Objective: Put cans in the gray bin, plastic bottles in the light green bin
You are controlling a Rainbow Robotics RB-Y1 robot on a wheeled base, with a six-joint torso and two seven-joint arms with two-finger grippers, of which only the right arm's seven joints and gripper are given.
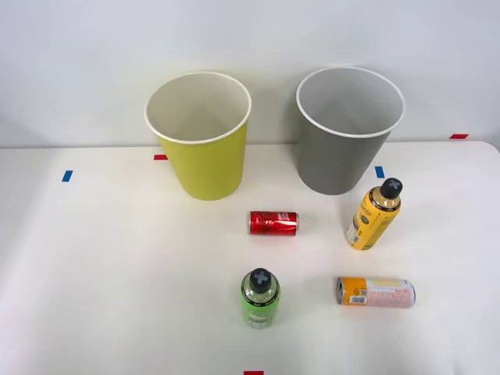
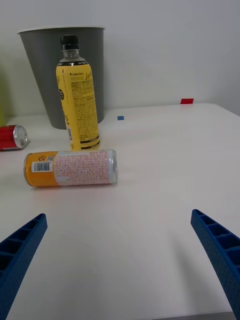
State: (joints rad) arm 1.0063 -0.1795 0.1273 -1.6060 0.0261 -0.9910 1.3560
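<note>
1. Since nothing has yet gone into either bin, all four items sit on the white table [image 1: 117,273]: the red can [image 1: 273,223] lies on its side near the centre, the orange-and-pink can [image 1: 375,292] lies on its side nearer and to the right, the green bottle [image 1: 259,298] stands upright near the front, and the yellow bottle [image 1: 373,215] stands upright just in front of the gray bin [image 1: 344,148].
2. The light green bin [image 1: 205,148] stands at the far left and the gray one at the far right, side by side but apart, both open-topped so things can be dropped in from above.
3. The right gripper [image 2: 120,260] has its blue ribbed fingers [image 2: 22,245] spread wide and holds nothing; it hovers low over the table, facing the orange-and-pink can, which lies crosswise ahead of it, probably the first target.
4. That can lies just in front of the yellow bottle without touching it, so a grasp should be able to avoid tipping the bottle.
5. The tabletop is plain, smooth and white, with small blue and red tape marks [image 1: 67,176] along its far part and one red mark at the near edge; a bare pale wall [image 1: 78,62] stands behind.
</note>
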